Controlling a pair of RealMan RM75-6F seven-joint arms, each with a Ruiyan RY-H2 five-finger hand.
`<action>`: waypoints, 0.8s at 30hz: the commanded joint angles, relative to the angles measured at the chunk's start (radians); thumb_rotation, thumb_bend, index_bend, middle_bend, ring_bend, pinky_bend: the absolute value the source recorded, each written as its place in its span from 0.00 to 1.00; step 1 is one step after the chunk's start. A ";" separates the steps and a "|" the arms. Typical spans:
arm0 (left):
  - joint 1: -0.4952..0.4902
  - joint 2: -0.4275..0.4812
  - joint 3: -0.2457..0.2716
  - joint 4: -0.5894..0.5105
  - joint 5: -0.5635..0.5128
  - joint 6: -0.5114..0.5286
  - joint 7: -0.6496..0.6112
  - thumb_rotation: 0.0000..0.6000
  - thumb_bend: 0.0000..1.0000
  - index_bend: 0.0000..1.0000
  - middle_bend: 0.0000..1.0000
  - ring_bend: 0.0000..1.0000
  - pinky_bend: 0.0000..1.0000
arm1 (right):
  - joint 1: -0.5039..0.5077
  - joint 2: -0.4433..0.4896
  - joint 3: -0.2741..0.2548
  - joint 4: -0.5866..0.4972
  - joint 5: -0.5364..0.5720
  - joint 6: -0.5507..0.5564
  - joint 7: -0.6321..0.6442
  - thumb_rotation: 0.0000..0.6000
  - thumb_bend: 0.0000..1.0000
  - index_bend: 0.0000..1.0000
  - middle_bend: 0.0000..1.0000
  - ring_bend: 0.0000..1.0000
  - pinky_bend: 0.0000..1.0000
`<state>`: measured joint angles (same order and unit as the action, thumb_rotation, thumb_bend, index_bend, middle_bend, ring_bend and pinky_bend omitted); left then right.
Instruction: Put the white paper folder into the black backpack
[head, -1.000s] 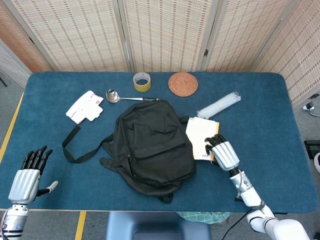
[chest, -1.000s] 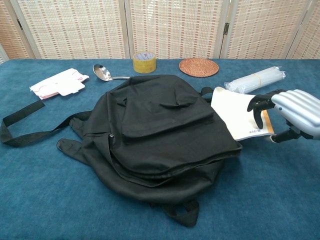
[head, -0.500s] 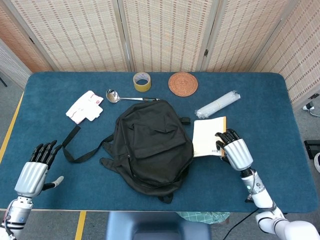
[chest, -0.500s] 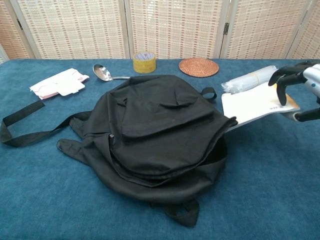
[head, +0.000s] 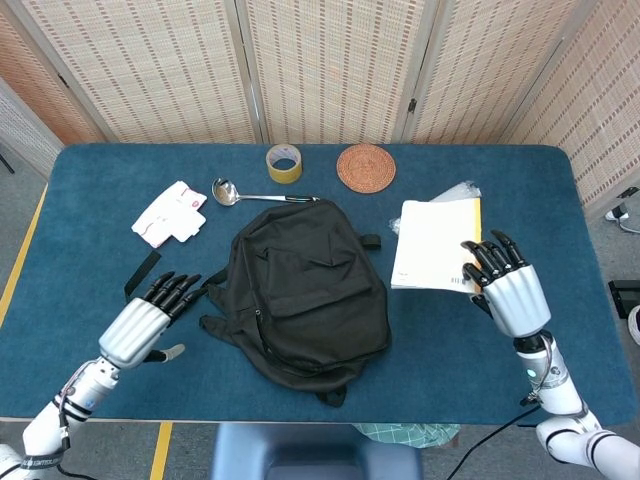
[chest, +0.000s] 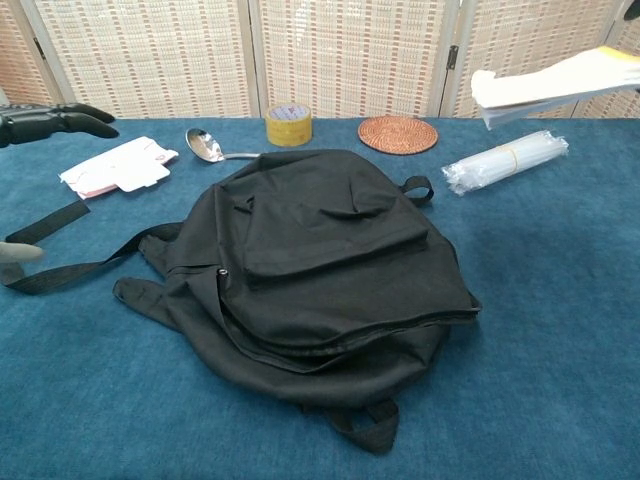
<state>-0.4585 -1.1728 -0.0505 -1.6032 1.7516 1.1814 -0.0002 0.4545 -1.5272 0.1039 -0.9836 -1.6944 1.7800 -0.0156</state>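
The black backpack (head: 305, 290) (chest: 320, 270) lies flat in the middle of the blue table, unzipped, its flap loose over the opening. My right hand (head: 508, 290) holds the white paper folder (head: 435, 245) (chest: 555, 85) by its right edge, lifted clear of the table to the right of the backpack. In the chest view only the raised folder shows at the upper right; the right hand itself is out of frame. My left hand (head: 148, 318) (chest: 50, 122) hovers with fingers spread and empty, just left of the backpack above its strap (chest: 60, 265).
At the back lie a yellow tape roll (head: 284, 162), a metal ladle (head: 240, 194), a round woven coaster (head: 366, 167) and a white paper box (head: 168, 213). A clear plastic-wrapped roll (chest: 505, 160) sits partly beneath the raised folder.
The right hand pulled the folder out from beside the backpack and lifted it up and to the right. The left hand moved from the table's near left corner in toward the backpack.
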 joint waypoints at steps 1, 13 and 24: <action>-0.069 -0.024 0.007 -0.002 0.042 -0.067 -0.025 1.00 0.24 0.14 0.05 0.07 0.00 | 0.008 0.100 0.028 -0.134 -0.024 0.011 -0.096 1.00 0.61 0.71 0.38 0.38 0.26; -0.275 -0.157 0.008 -0.021 0.061 -0.275 -0.084 1.00 0.24 0.14 0.06 0.07 0.00 | -0.005 0.165 0.041 -0.235 -0.029 -0.028 -0.175 1.00 0.62 0.71 0.38 0.38 0.26; -0.412 -0.343 -0.064 0.062 -0.124 -0.460 -0.033 1.00 0.24 0.16 0.06 0.07 0.00 | -0.018 0.167 0.046 -0.225 -0.032 -0.037 -0.167 1.00 0.63 0.71 0.38 0.38 0.26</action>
<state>-0.8452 -1.4805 -0.0975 -1.5676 1.6676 0.7542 -0.0493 0.4377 -1.3599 0.1497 -1.2100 -1.7264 1.7434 -0.1837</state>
